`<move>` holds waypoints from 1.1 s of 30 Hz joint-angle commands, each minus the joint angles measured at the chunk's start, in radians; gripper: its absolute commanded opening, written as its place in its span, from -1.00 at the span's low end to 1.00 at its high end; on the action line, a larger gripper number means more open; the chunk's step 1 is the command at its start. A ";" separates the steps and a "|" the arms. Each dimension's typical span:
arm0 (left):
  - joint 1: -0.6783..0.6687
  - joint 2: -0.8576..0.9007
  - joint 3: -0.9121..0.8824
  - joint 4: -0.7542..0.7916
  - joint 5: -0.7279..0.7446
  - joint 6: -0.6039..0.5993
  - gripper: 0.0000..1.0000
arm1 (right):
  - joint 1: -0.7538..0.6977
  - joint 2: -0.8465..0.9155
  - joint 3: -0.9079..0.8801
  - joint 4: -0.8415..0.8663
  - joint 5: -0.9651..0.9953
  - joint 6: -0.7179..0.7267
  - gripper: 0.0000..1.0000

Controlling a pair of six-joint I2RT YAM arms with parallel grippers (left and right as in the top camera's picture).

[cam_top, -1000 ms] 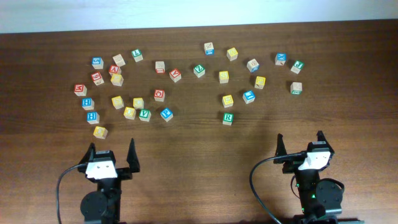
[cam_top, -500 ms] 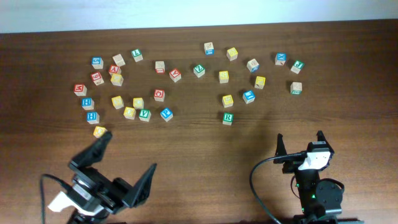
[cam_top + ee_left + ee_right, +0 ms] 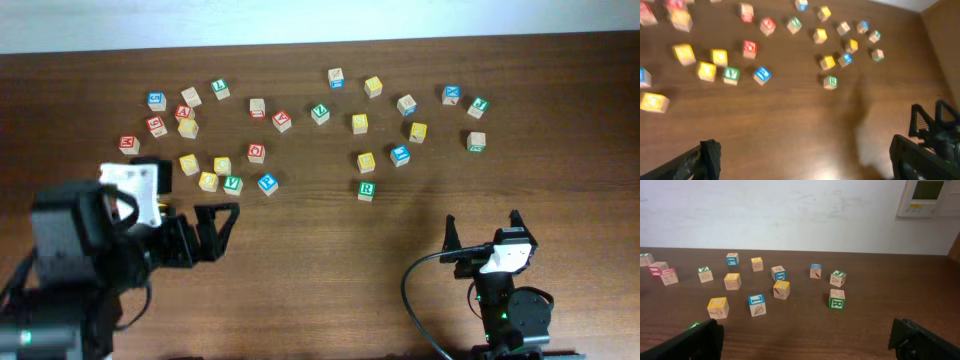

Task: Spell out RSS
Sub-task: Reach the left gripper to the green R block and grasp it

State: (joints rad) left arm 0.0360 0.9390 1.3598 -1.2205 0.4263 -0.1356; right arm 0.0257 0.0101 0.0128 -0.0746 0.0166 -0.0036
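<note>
Left fingers (image 3: pixel 220 225) have swung forward, R cube (image 3: pixel 366 189) well right.

A dark brown wooden table (image 3: pixel 330 250) carries scattered small wooden alphabet cubes. A blue-faced wooden cube (image 3: pixel 267 183) has a green-lettered cube (image 3: pixel 232 184) near it at 9 o'clock and a red-faced cube (image 3: pixel 256 152) at 11 o'clock. Far right, another blue cube (image 3: pixel 452 95) has a green cube (image 3: pixel 478 106) at 4 o'clock. Behind the table stands a white wall (image 3: pixel 790 210), with a beige wall panel (image 3: pixel 928 197) at 2 o'clock in the right wrist view.

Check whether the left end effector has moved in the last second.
Yes: the left end effector has swung to point rightward, toward the R cube, which stayed put.
</note>
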 commanded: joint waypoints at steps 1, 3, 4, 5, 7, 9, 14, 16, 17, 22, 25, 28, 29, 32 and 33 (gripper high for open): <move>-0.001 0.060 0.018 -0.001 0.226 -0.005 0.98 | -0.005 -0.006 -0.007 -0.005 -0.002 0.005 0.96; -0.033 0.087 0.018 -0.019 0.201 -0.007 0.98 | -0.005 -0.006 -0.007 -0.005 -0.002 0.005 0.96; -0.072 0.104 0.018 -0.031 0.143 -0.038 0.98 | -0.005 -0.006 -0.007 -0.005 -0.002 0.005 0.96; -0.144 0.131 0.018 -0.039 0.040 -0.084 0.98 | -0.005 -0.006 -0.007 -0.005 -0.002 0.005 0.96; -0.322 0.238 0.056 -0.082 -0.249 -0.204 0.98 | -0.005 -0.006 -0.007 -0.005 -0.002 0.005 0.97; -0.420 0.337 0.093 -0.124 -0.407 -0.261 0.98 | -0.005 -0.006 -0.007 -0.005 -0.002 0.005 0.96; -0.453 0.545 0.093 -0.120 -0.334 -0.261 0.98 | -0.005 -0.006 -0.007 -0.005 -0.002 0.005 0.97; -0.453 0.592 0.093 -0.112 -0.326 -0.261 0.98 | -0.005 -0.006 -0.007 -0.005 -0.002 0.005 0.96; -0.454 0.620 0.093 -0.105 -0.331 -0.261 0.98 | -0.005 -0.006 -0.007 -0.005 -0.002 0.005 0.96; -0.446 0.705 0.093 -0.014 -0.603 -0.313 0.99 | -0.005 -0.006 -0.007 -0.005 -0.002 0.005 0.96; -0.337 0.711 0.093 0.051 -0.656 -0.314 0.98 | -0.005 -0.006 -0.007 -0.005 -0.002 0.005 0.96; -0.223 0.724 0.093 0.095 -0.628 -0.313 0.98 | -0.005 -0.006 -0.007 -0.005 -0.002 0.005 0.96; -0.201 0.729 0.093 0.120 -0.592 -0.313 0.91 | -0.005 -0.006 -0.007 -0.005 -0.002 0.005 0.97; -0.201 0.731 0.093 0.173 -0.420 -0.313 0.98 | -0.005 -0.006 -0.007 -0.005 -0.002 0.005 0.96; -0.208 0.731 0.092 0.177 -0.363 -0.312 0.98 | -0.005 -0.006 -0.007 -0.005 -0.002 0.005 0.96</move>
State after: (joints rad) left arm -0.1619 1.6627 1.4384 -1.0538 -0.1078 -0.4427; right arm 0.0257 0.0101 0.0128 -0.0746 0.0166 -0.0036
